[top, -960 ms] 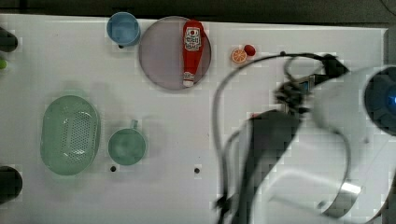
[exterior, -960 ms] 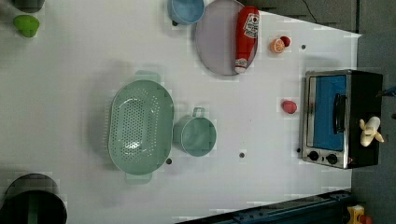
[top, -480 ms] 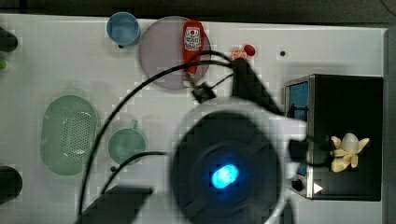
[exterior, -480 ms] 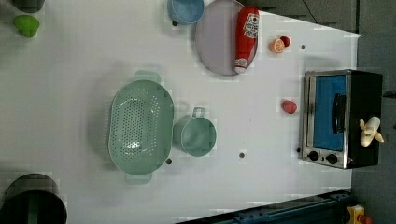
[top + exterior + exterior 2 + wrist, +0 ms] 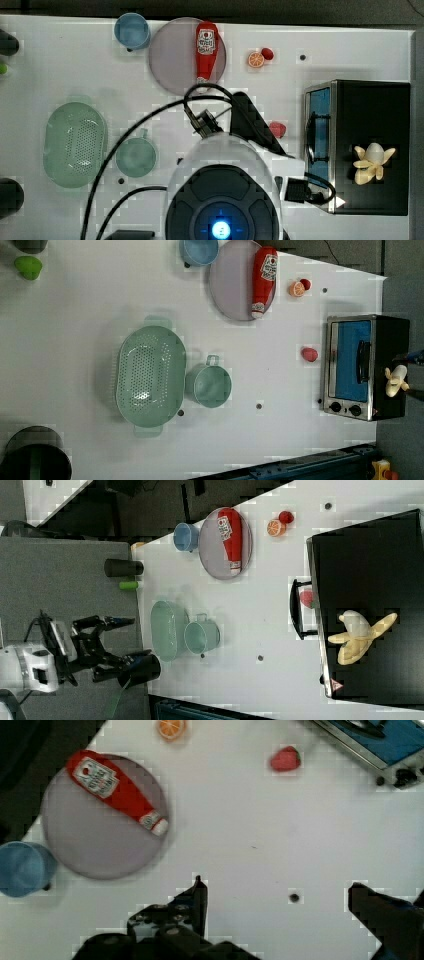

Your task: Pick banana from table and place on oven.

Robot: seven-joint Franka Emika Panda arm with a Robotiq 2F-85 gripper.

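The banana (image 5: 372,162) lies on the matte black top of the oven (image 5: 390,115), resting toward the oven's back half in the top view and apart from every edge, its cream tip pointing away from the peel flaps that splay out beside it. The right view shows the same thing: the banana (image 5: 361,634) sits flat on the black roof of the oven (image 5: 370,560), nothing touching it. So the placing looks done; judged from how things lie, the fruit is off the bench (image 5: 75,65) and where the task wants it. The tool (image 5: 277,895) stands wide and empty in the wrist view, its two dark fingers far apart over bare white bench, with the ketchup bottle (image 5: 116,792) on its grey plate (image 5: 95,845), the orange slice (image 5: 171,728) and the red strawberry-like fruit (image 5: 285,760) spread beyond them. In the right view the tool (image 5: 122,637) hangs at the right view's left, well apart from the oven and holding nothing. The green colander (image 5: 150,375) and the green cup (image 5: 212,386) sit near the bench's middle in the left view, out of the way. What may be left, as a judgement, is only for the arm to come to rest clear of the scene; no further handling of the banana seems needed.
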